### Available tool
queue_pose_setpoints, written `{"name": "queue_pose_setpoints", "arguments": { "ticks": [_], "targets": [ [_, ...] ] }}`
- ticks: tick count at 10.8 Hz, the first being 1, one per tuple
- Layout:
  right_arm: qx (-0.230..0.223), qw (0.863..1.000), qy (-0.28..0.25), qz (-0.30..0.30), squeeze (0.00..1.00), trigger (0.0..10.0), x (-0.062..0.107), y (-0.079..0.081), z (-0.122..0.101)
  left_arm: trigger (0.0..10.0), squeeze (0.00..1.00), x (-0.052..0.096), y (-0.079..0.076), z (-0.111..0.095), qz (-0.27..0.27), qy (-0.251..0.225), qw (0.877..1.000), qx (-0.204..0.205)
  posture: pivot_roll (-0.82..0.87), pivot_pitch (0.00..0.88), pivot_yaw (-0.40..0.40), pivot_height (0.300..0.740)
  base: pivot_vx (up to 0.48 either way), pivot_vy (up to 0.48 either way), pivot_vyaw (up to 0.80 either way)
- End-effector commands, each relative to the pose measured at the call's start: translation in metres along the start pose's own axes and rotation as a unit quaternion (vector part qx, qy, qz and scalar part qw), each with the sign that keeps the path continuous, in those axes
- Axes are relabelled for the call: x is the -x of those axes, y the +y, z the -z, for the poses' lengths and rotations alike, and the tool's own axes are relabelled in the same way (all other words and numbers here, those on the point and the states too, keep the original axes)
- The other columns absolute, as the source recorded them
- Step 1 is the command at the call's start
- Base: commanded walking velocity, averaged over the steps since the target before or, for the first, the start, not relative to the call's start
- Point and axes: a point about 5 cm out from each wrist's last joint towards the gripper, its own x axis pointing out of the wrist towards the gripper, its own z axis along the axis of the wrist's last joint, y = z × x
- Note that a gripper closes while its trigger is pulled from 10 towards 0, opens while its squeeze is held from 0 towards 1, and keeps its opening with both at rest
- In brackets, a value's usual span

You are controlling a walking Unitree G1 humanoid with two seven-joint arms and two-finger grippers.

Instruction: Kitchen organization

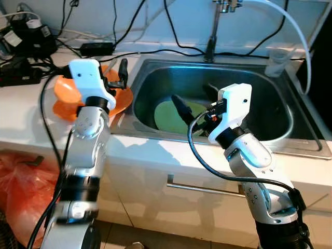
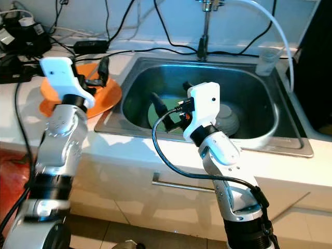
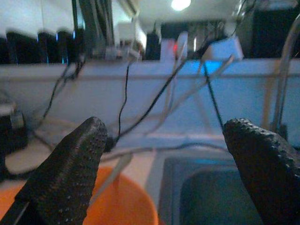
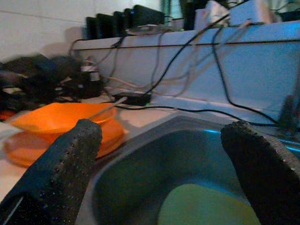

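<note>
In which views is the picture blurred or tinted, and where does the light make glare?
Left wrist view: soft and blue-tinted, a ceiling lamp glaring, the left gripper open over the orange bowl. Right wrist view: background hazy, the right gripper open above the sink. Eye views: sharp, a bluish sheen on the sink's wall.

Left gripper (image 3: 164, 150) hovers with its two black textured fingers (image 3: 65, 173) spread wide apart, nothing between them. Beneath the one finger sits an orange plate (image 3: 122, 206), and beside it is the steel sink (image 3: 206, 192). Farther off, black and white cables (image 3: 154, 103) trail across the pale counter (image 3: 140, 140) and up the wall
</note>
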Motion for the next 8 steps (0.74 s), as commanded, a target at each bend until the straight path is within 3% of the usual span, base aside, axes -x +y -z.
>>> {"name": "queue_pose_setpoints", "arguments": {
  "ticks": [1,2,3,5,6,7,8],
  "targets": [
    [0.011,1.0,-0.018,0.016,0.89,10.0,0.0,0.0,-0.006,10.0,0.0,0.003,-0.004,-0.011,0.008,-0.017,1.0,-0.009,-0.03,0.0,0.049,0.74,0.0,0.0,0.0],
    [0.012,0.999,-0.021,0.022,0.89,10.0,0.0,-0.001,-0.007,10.0,0.0,0.005,-0.007,-0.013,0.014,-0.02,1.0,-0.007,-0.03,0.0,0.049,0.74,0.0,0.0,0.0],
    [0.013,0.999,-0.023,0.031,0.89,10.0,-0.001,-0.002,-0.008,10.0,0.0,0.014,-0.021,-0.009,0.04,-0.003,0.999,0.004,-0.03,0.0,0.049,0.74,0.0,0.0,0.0],
    [0.014,0.999,-0.022,0.031,0.89,10.0,-0.001,-0.001,-0.008,10.0,0.0,0.012,-0.022,-0.002,0.031,0.031,0.999,0.022,-0.03,0.0,0.049,0.74,0.0,0.0,0.0],
    [0.011,0.999,-0.019,0.029,0.89,10.0,-0.001,-0.001,-0.007,10.0,0.0,-0.001,-0.011,0.007,0.014,0.073,0.997,0.011,-0.04,0.0,0.052,0.74,0.0,0.0,0.0],
    [0.009,0.999,-0.016,0.027,0.89,10.0,0.0,0.0,-0.006,10.0,0.0,-0.011,0.007,0.009,-0.014,0.085,0.996,0.0,-0.04,0.0,0.058,0.74,0.0,0.0,0.0],
    [0.008,1.0,-0.015,0.026,0.89,10.0,0.001,0.001,-0.005,10.0,0.0,-0.016,0.015,0.008,-0.025,0.089,0.996,-0.013,-0.04,0.0,0.062,0.74,0.0,0.0,0.0]
  ]
}}
